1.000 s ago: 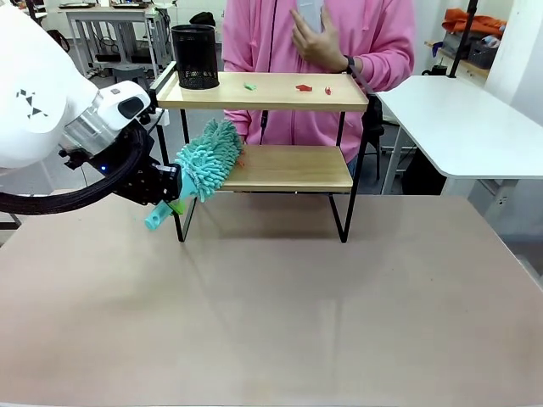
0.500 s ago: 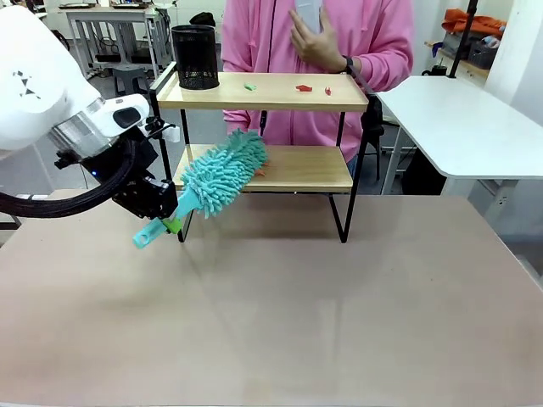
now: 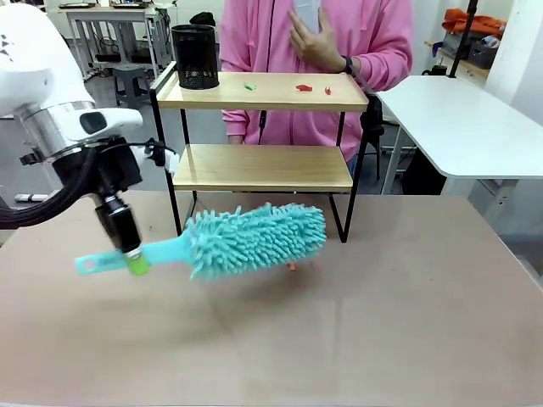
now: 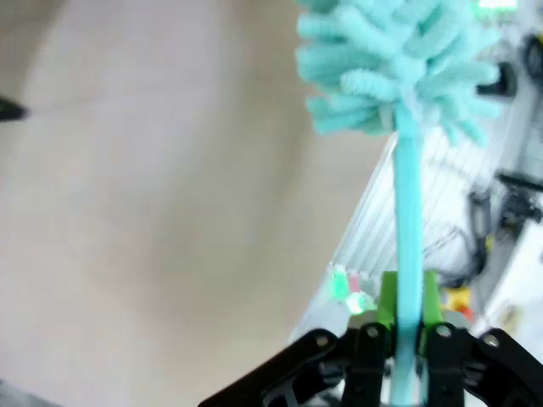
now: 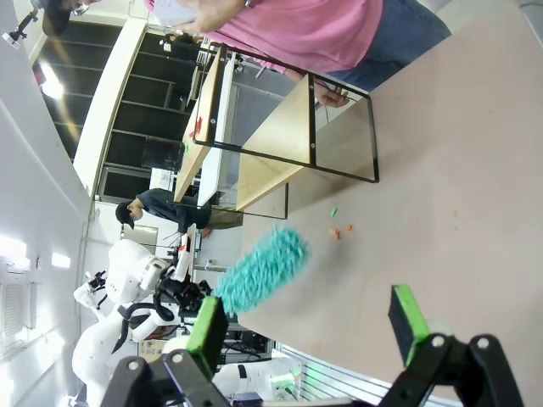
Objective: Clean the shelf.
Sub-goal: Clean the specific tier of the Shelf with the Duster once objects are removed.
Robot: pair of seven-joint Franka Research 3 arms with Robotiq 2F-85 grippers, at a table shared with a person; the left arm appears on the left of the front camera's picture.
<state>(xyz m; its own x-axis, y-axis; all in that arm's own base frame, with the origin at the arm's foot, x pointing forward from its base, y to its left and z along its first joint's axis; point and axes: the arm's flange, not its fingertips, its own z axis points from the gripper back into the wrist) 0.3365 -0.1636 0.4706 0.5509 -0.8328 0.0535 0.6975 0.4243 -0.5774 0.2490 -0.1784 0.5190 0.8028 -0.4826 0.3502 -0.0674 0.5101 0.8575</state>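
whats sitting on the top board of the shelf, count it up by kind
black mesh cup: 1
green scrap: 1
red scraps: 2
total on the shelf top board: 4

White side table (image 3: 462, 127) at right; grey desks (image 3: 106, 15) behind, possibly a stool (image 3: 127, 78)

A black mesh cylindrical pen cup (image 3: 194, 57) stands upright at far left, beside a person in a pink hooded sweatshirt (image 3: 254, 34) across the beige tabletop (image 3: 382, 322). A white rounded-corner side table (image 3: 458, 127) sits at right (an orange cloth heap (image 3: 469, 20) lies beyond it), with a grey stool (image 3: 129, 76) behind at left.
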